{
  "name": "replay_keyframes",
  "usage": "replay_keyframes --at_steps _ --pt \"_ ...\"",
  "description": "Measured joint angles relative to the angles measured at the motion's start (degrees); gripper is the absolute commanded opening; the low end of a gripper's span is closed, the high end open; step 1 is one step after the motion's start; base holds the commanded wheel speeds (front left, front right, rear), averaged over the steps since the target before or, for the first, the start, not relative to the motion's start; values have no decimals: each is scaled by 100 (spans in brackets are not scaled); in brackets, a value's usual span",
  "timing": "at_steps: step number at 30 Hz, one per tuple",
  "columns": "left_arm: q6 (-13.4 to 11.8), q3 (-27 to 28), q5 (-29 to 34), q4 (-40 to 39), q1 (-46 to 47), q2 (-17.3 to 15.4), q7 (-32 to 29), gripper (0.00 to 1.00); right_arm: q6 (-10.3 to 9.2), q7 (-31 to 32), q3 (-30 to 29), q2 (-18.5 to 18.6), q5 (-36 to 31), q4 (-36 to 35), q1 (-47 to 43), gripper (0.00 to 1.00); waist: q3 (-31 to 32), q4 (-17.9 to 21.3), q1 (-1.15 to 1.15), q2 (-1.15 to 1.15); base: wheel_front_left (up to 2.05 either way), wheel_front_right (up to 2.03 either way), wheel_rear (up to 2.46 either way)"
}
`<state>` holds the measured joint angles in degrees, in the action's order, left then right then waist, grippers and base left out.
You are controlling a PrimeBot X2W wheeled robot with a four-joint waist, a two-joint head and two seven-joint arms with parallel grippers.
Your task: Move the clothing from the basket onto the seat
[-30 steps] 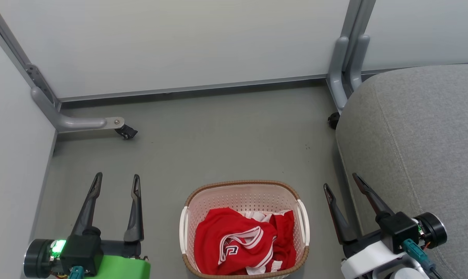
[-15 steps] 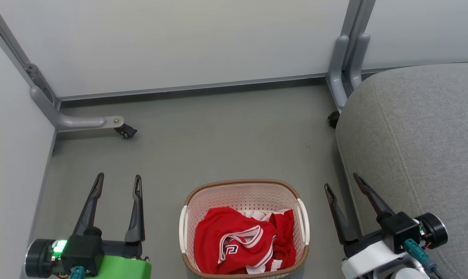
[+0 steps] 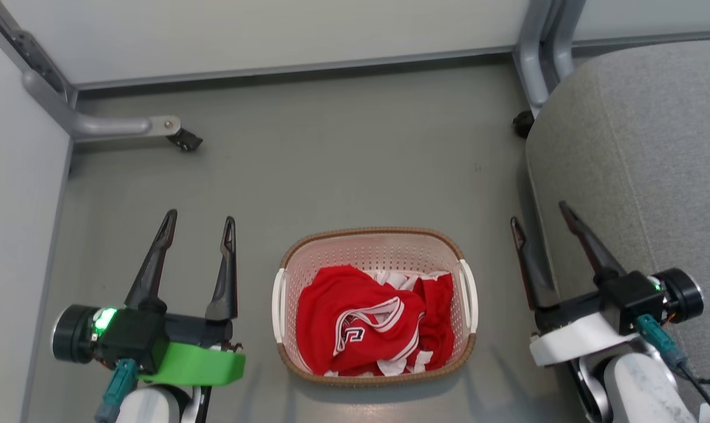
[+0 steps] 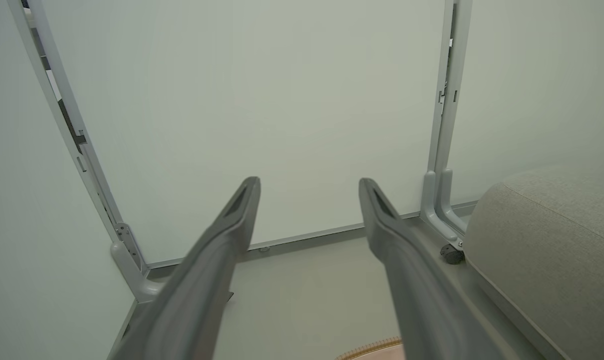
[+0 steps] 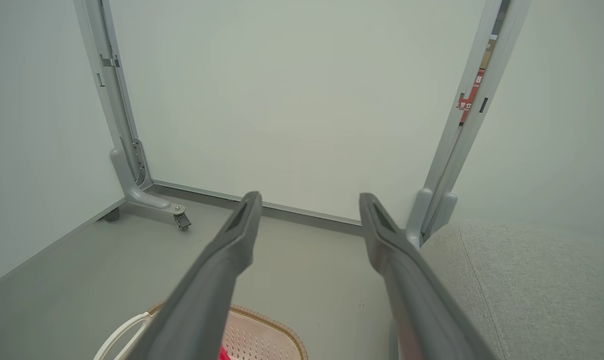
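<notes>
Tilted down since the earlier frame, head camera, both grippers also displaced slightly; task not started: clothing (image 3: 361, 320) heaped in basket (image 3: 378, 238) at 6 o'clock, seat (image 3: 655, 147) at 3 o'clock bare where visible, left gripper (image 3: 200, 216) and right gripper (image 3: 539, 213) spread apart, empty, flanking basket.

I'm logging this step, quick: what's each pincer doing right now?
Left pincer: open, holding nothing.
Right pincer: open, holding nothing.

The basket (image 3: 372, 254) stands on the grey floor (image 3: 343, 164).
</notes>
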<state>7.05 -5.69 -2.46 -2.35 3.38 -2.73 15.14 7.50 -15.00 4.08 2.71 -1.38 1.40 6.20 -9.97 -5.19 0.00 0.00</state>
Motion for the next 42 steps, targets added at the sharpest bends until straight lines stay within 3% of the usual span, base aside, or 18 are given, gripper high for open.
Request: replay_keyframes --at_steps 6,14,25,34,42 --pt "26 -268 -104 80 636 -112 0 100 0 0 -175 -1 -181 -194 662 100 -682 -76 0 0 0 0 0" --pt "33 -1304 -300 238 1697 -535 2 100 0 0 -491 -1 -647 -345 1331 100 -1779 -211 1 0 0 0 0" --pt "34 -2304 -385 399 2762 -614 2 100 0 0 -837 80 -1089 -595 1957 100 -2970 -561 1 0 0 0 0" --pt "34 -3435 -424 704 3579 -942 3 100 0 0 -1113 186 -1141 -872 2385 100 -3775 -749 1 0 0 0 0" --pt "35 -4621 -494 1410 4399 -1344 3 100 0 0 -1173 127 -1136 -1240 2650 100 -4286 -574 0 0 0 0 0"
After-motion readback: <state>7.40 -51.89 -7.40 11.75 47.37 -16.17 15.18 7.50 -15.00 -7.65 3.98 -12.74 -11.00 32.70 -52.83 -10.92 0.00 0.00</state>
